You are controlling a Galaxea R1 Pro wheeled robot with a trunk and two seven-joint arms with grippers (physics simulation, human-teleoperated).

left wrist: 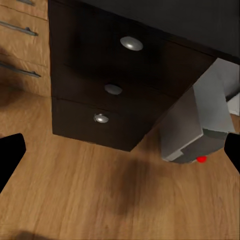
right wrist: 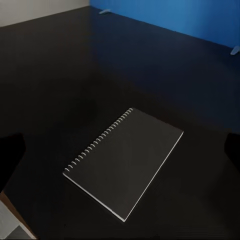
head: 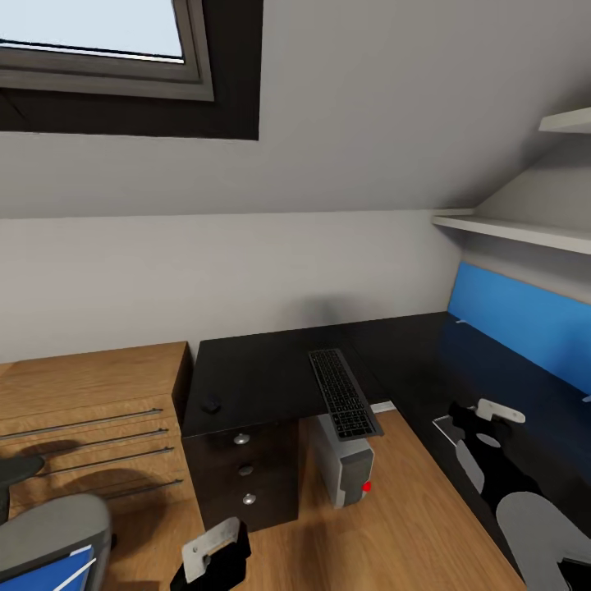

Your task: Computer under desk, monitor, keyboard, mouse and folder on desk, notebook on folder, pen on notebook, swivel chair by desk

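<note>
Both end effectors open, empty.
Head view: keyboard (head: 343,392), mouse (head: 212,404) on bench (head: 263,373); computer (head: 345,469) beneath. Right wrist view adds spiral notebook (right wrist: 125,161) under right end effector (right wrist: 120,150); left end effector (left wrist: 120,150) faces drawers (left wrist: 112,90).

Glossy black L-shaped surface (head: 271,373) against the grey wall, black drawers with round silver knobs (head: 242,472) below. Slim silver-grey keyboard with dark keys (head: 343,392) lying on it, near end jutting past the front edge. Small black rounded mouse (head: 212,404) near the front left corner, well apart from keyboard. Light-grey boxy tower computer (head: 349,468) on the wooden floor under the keyboard's overhang, red dot on its front. Light wooden chest of drawers (head: 90,419) beside the black drawers. Grey upholstered swivel chair (head: 53,533) at lower left, bright-blue flat folder (head: 49,574) on its seat. Left gripper (head: 215,552) high over the floor; right gripper (head: 480,414) above the surface's right wing.
</note>
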